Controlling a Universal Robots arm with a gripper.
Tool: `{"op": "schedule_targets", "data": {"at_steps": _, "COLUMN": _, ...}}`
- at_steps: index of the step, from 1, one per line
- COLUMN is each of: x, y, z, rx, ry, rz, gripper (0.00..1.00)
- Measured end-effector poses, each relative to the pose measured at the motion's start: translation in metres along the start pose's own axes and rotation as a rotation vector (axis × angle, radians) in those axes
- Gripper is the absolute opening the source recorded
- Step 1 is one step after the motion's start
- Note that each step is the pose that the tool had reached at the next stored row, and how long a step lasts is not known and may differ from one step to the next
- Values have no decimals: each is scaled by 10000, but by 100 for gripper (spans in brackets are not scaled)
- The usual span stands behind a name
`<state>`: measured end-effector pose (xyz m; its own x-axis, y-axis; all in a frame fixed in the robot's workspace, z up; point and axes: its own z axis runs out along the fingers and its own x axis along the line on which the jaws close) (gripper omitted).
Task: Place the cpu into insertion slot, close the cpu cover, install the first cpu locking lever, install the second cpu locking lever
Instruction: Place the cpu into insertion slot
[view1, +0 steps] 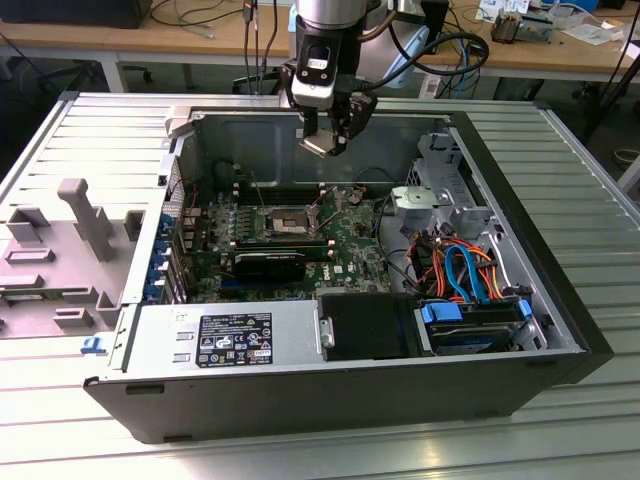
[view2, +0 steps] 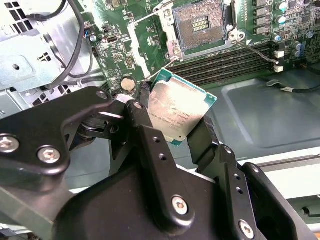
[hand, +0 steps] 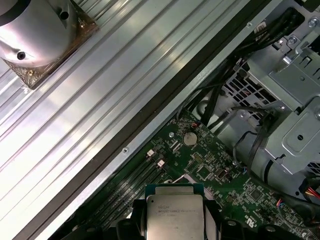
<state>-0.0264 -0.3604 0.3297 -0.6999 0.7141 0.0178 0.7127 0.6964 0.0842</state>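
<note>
Two jaws clamp the cpu (view2: 177, 112) between them, well above the insertion slot (view2: 200, 24).

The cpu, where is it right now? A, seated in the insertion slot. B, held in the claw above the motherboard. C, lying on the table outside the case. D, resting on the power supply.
B: the cpu is clamped in the claw, clear of the board, and the insertion slot lies open and bare.
</note>
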Motion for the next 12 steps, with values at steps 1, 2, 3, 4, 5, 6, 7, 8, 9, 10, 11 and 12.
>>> {"op": "schedule_targets", "data": {"at_steps": 1, "x": 0, "y": 0, "z": 0, "rx": 0, "ry": -2, "rz": 20, "gripper": 55}}
{"op": "schedule_targets", "data": {"at_steps": 2, "x": 0, "y": 0, "z": 0, "rx": -1, "ry": -3, "rz": 37, "gripper": 55}}
{"op": "schedule_targets", "data": {"at_steps": 3, "x": 0, "y": 0, "z": 0, "rx": -1, "ry": -4, "rz": 50, "gripper": 55}}
{"op": "schedule_targets", "data": {"at_steps": 4, "x": 0, "y": 0, "z": 0, "rx": -1, "ry": -6, "rz": 68, "gripper": 55}}
{"op": "schedule_targets", "data": {"at_steps": 5, "x": 0, "y": 0, "z": 1, "rx": -2, "ry": -7, "rz": 79, "gripper": 55}}
{"op": "schedule_targets", "data": {"at_steps": 6, "x": 0, "y": 0, "z": 1, "rx": -1, "ry": -9, "rz": 99, "gripper": 55}}
{"op": "schedule_targets", "data": {"at_steps": 7, "x": 0, "y": 0, "z": 1, "rx": -2, "ry": -10, "rz": 113, "gripper": 55}}
{"op": "schedule_targets", "data": {"at_steps": 8, "x": 0, "y": 0, "z": 1, "rx": -2, "ry": -10, "rz": 123, "gripper": 55}}
{"op": "schedule_targets", "data": {"at_steps": 9, "x": 0, "y": 0, "z": 1, "rx": -2, "ry": -12, "rz": 139, "gripper": 55}}
{"op": "schedule_targets", "data": {"at_steps": 10, "x": 0, "y": 0, "z": 1, "rx": -2, "ry": -13, "rz": 151, "gripper": 55}}
{"op": "schedule_targets", "data": {"at_steps": 11, "x": 0, "y": 0, "z": 1, "rx": -2, "ry": -14, "rz": 166, "gripper": 55}}
{"op": "schedule_targets", "data": {"at_steps": 12, "x": 0, "y": 0, "z": 1, "rx": -3, "ry": -15, "rz": 179, "gripper": 55}}
